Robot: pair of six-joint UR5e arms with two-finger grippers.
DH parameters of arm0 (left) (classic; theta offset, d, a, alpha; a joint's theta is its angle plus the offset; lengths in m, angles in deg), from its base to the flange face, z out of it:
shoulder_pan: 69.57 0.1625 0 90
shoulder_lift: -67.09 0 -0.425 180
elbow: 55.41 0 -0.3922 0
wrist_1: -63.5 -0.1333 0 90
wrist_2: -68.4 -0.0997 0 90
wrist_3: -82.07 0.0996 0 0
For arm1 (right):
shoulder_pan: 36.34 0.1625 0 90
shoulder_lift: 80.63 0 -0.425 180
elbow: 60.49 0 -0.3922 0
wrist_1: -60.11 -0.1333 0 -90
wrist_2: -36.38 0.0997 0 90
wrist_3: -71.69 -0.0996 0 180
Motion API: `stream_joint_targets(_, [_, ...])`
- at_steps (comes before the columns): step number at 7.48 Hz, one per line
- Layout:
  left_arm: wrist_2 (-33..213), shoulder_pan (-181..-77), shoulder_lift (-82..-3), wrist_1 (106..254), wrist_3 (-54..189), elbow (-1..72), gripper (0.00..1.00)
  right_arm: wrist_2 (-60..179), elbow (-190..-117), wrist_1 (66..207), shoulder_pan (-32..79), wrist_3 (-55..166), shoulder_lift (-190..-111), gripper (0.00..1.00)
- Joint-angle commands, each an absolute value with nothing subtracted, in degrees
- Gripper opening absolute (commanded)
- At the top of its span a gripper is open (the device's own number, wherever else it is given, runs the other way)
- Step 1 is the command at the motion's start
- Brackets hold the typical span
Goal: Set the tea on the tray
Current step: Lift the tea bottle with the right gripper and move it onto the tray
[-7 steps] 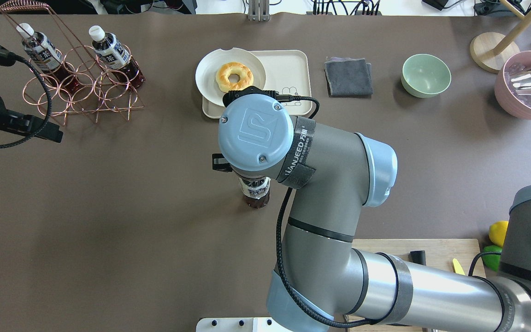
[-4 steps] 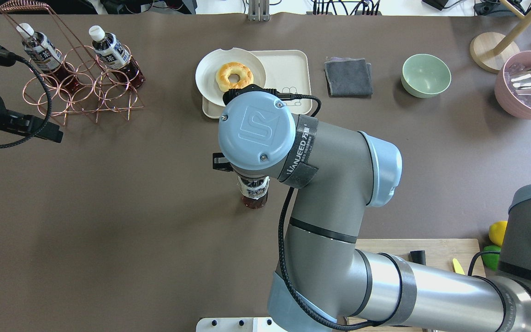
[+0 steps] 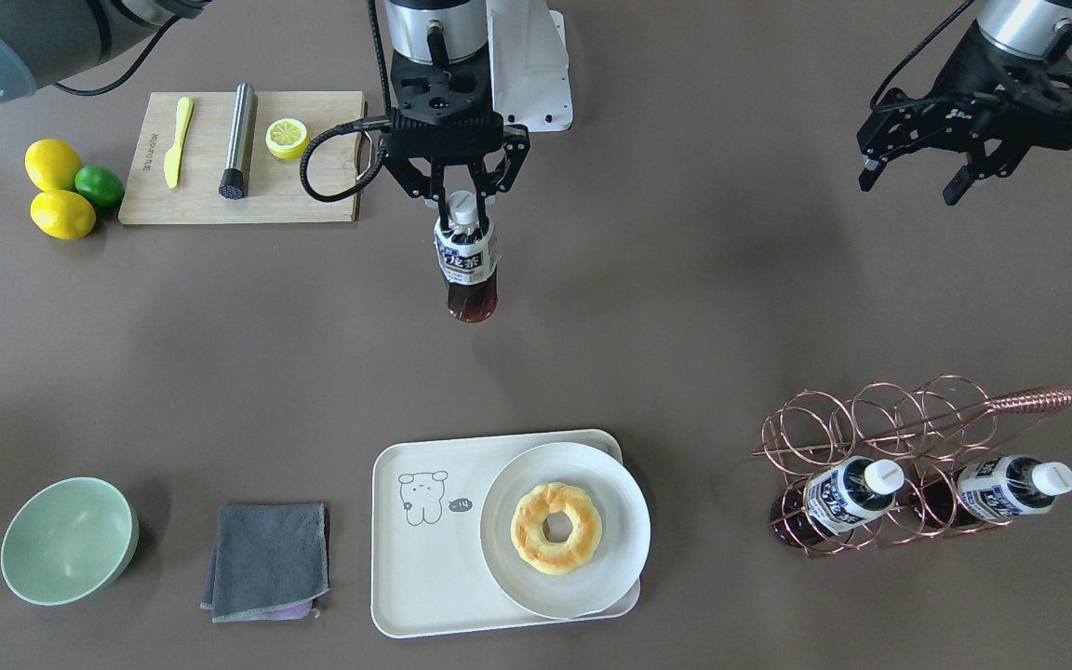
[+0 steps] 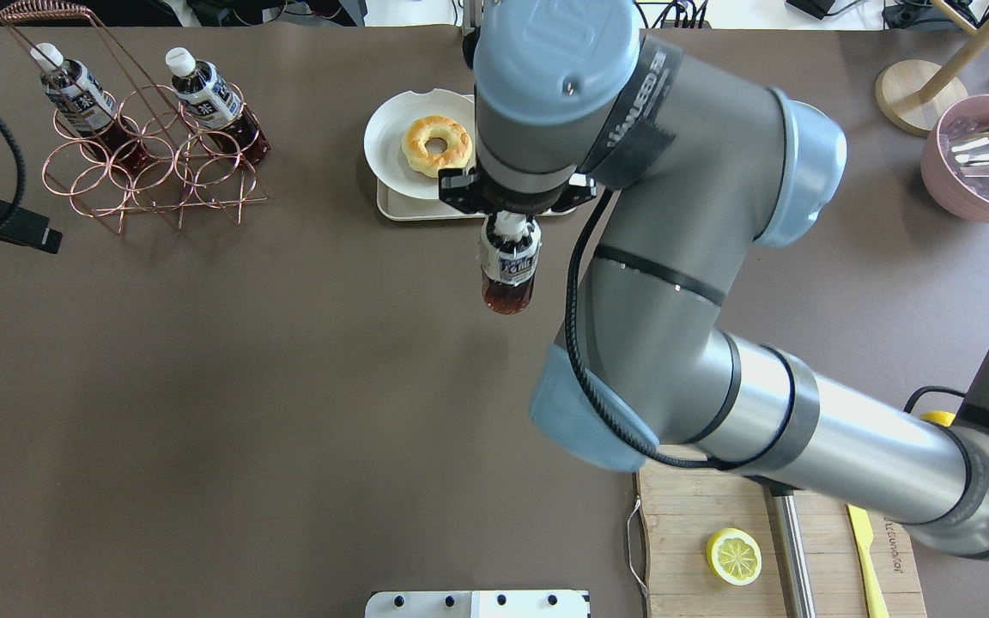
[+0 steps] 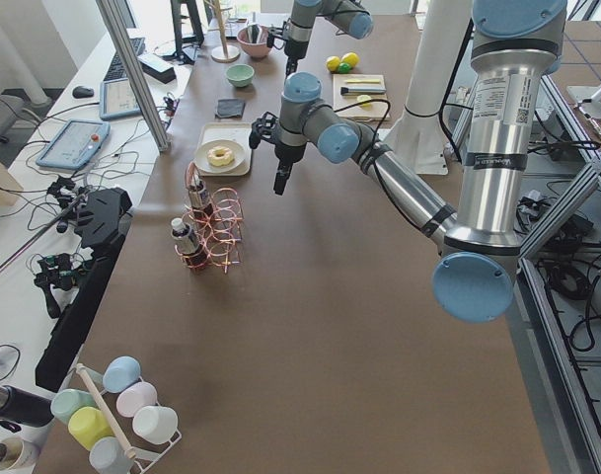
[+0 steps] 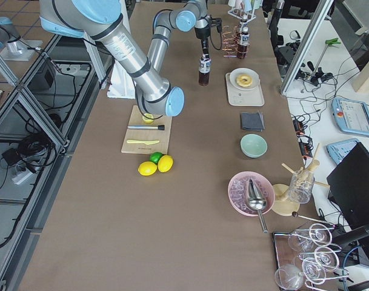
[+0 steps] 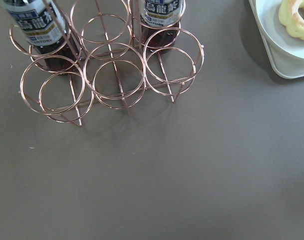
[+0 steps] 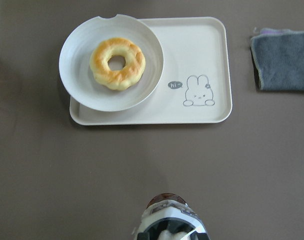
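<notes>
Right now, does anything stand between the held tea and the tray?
Nothing visible does. The right tool holds the tea by its neck over the table, and the stretch to the tray is bare. On the tray, a plate with a donut fills one end; the bunny end is free.

**A:** Quick one: how's the bench [image 3: 685, 307] laid out from the robot's seat?

**B:** Tray [image 3: 415, 577] far-middle, with the plate [image 3: 615, 558] on its left half and the doughnut [image 3: 556, 528] on that. Cloth [image 3: 266, 558] just right of the tray, bowl [image 3: 68, 540] right again. Bottle rack [image 3: 871, 430] well off left, two bottles [image 3: 843, 501] in it. The tea bottle [image 3: 467, 265] hangs from the right pincer [image 3: 465, 216], robot-side of the tray.
</notes>
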State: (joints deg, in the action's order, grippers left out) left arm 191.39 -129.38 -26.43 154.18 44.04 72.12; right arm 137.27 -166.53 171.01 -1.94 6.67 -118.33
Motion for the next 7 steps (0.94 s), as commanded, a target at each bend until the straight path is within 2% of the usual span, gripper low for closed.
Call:
stream_joint_targets(1, [194.8, -139.1, -18.5, 154.1, 58.3, 73.6, 0.98, 146.7, -154.4, 164.7, 10.0, 13.6, -114.7, 0.0])
stream_joint_targets(3, [196.3, -145.7, -15.3, 153.4, 68.5, 72.9, 0.98, 147.6, -135.5, 155.3, 13.7, 15.5, -106.9, 0.0])
stream_joint_targets(5, [197.8, -149.6, -13.0, 153.5, 73.0, 72.6, 0.98, 148.9, -124.7, 150.6, 16.1, 19.6, -103.9, 0.0])
stream_joint_targets(7, [198.6, -149.9, -12.9, 153.5, 73.2, 72.5, 0.98, 148.9, -119.0, 144.3, 16.0, 19.7, -103.8, 0.0])
